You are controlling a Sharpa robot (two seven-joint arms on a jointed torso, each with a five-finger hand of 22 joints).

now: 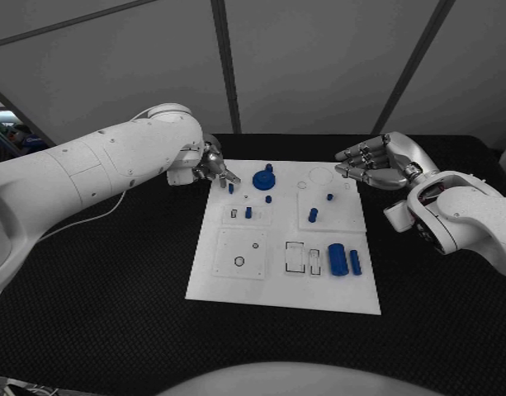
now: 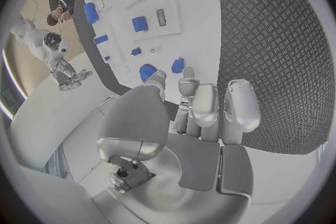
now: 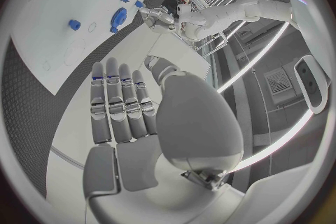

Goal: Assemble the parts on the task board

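At the task board's [image 1: 286, 285] ten o'clock corner the left hand [image 1: 210, 169] reaches for a small blue part [image 1: 230, 186], while the right hand [image 1: 371, 162] waits released at two o'clock.

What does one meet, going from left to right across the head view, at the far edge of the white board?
Left hand → round blue part → right hand, all along the white board.

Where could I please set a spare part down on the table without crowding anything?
The black table is bare in front of the white board, and between the board's side edges and the two arms. It is crowded at the board's far end: the left hand sits at its far left corner by the round blue part, the right hand near its far right corner.
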